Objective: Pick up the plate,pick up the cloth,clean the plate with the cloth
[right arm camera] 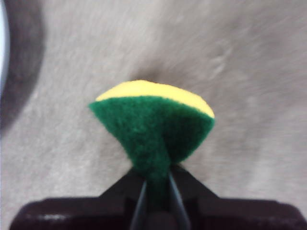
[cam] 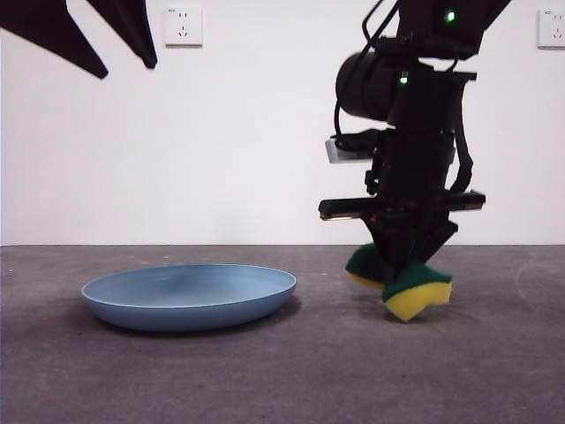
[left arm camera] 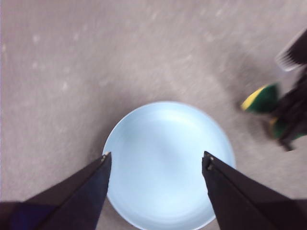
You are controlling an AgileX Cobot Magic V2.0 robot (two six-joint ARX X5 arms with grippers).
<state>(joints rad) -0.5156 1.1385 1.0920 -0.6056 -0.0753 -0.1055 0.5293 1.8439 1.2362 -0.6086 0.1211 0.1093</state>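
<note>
The light-blue plate lies flat on the grey table at the left of the front view. It also shows in the left wrist view, below the jaws. My left gripper is open and empty, high above the plate; its black tips show at the top left of the front view. My right gripper is shut on the cloth, a yellow and green sponge, pinched at its waist and held just above the table, right of the plate. The sponge also shows in the right wrist view.
A white wall with two sockets stands behind the table. Bare grey table surface lies in front of the plate and sponge.
</note>
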